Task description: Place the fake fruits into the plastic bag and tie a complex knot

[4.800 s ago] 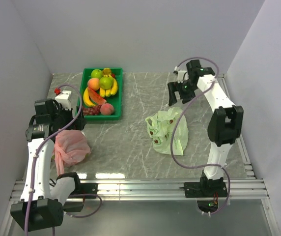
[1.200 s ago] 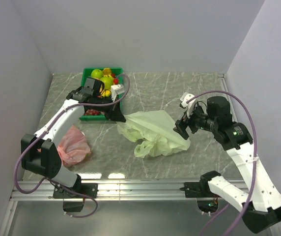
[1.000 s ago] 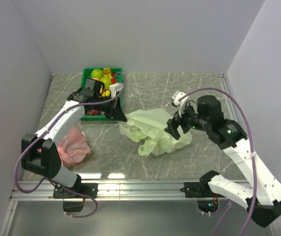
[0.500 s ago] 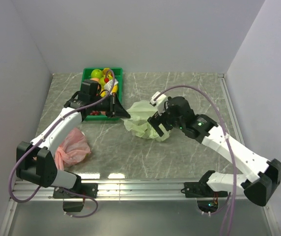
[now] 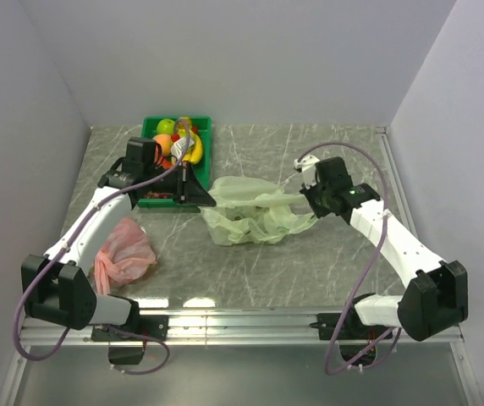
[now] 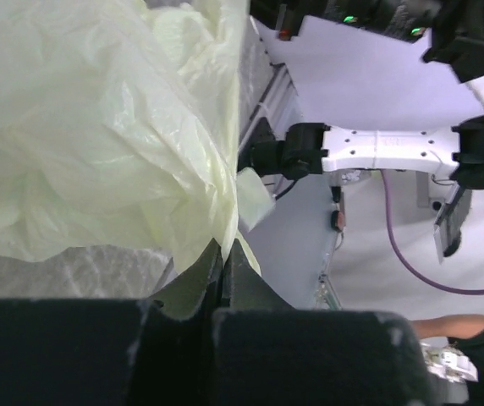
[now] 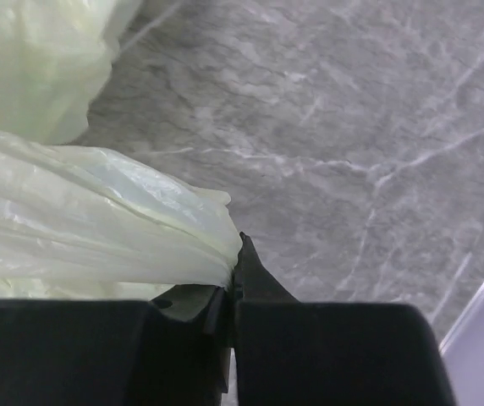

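Note:
The pale green plastic bag (image 5: 250, 211) lies crumpled mid-table, stretched between both grippers. My left gripper (image 5: 203, 200) is shut on its left edge; in the left wrist view the film (image 6: 123, 144) runs into the closed jaws of that gripper (image 6: 223, 254). My right gripper (image 5: 310, 196) is shut on a bunched strip of the bag's right side, and the right wrist view shows the gathered plastic (image 7: 98, 228) pinched at the gripper (image 7: 235, 264). The fake fruits (image 5: 180, 144), bananas, a green apple and a peach among them, sit in the green tray (image 5: 201, 161) behind my left arm.
A pink plastic bag (image 5: 122, 252) lies at the near left by the left arm's base. Grey walls close in the marble table (image 5: 310, 271) on the left, back and right. A metal rail (image 5: 250, 323) runs along the near edge.
My right gripper has shut on the bag's right side and pulled back to the right, drawing the bag out wider. The left gripper kept its hold near the tray.

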Action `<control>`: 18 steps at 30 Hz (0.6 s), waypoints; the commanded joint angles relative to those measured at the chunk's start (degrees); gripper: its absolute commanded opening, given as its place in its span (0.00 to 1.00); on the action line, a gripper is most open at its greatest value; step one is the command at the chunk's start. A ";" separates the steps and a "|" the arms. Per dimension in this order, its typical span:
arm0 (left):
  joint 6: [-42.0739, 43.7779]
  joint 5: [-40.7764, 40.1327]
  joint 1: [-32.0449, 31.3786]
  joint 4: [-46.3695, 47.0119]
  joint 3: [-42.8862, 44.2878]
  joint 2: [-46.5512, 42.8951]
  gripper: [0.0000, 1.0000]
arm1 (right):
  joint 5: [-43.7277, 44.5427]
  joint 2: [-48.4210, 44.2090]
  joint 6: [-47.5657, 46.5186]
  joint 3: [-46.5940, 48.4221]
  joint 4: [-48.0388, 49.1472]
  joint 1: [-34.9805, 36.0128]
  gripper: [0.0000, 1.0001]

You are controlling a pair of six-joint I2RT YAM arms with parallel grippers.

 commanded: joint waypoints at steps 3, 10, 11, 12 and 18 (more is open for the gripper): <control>16.70 -0.29 6.03 -13.61 6.59 1.81 0.01 | -6.84 -6.26 -10.24 2.43 -6.97 -9.01 0.00; 30.00 -5.74 9.56 -22.77 14.31 7.71 0.00 | -11.75 -14.27 -27.12 -1.35 -12.77 -20.63 0.00; 31.49 -5.40 9.30 -24.27 15.38 8.59 0.00 | -12.72 -15.49 -27.76 -1.09 -14.00 -20.64 0.00; 34.73 -4.62 8.68 -25.67 16.34 10.51 0.01 | -17.86 -15.94 -28.46 0.82 -18.37 -20.64 0.00; 40.73 0.92 -0.96 -34.39 23.03 17.20 0.01 | -29.69 -16.91 -21.63 11.37 -21.86 -10.99 0.86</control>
